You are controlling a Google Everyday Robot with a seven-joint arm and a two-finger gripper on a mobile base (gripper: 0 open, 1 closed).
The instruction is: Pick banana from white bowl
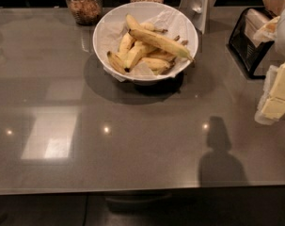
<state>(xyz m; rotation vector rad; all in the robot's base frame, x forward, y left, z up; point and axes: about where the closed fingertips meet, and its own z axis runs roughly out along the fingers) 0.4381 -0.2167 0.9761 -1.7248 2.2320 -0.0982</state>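
The gripper (275, 95) hung at the frame's right edge, well to the right of the white bowl (104, 29). Whether it stood wide or narrow could not be told. The banana (161, 42) lay topmost in the bowl, slanting down to the bowl's right rim, its stem tip over that rim. The robot would probably do best to come from above and close across the banana's middle, clear of the rim. Counted: one bowl, about seven bananas, two glass jars (84, 3) behind the bowl, one bench (132, 140).

Glossy table (132, 149), paper-lined bowl (98, 32), plastic claw (276, 101) at right.
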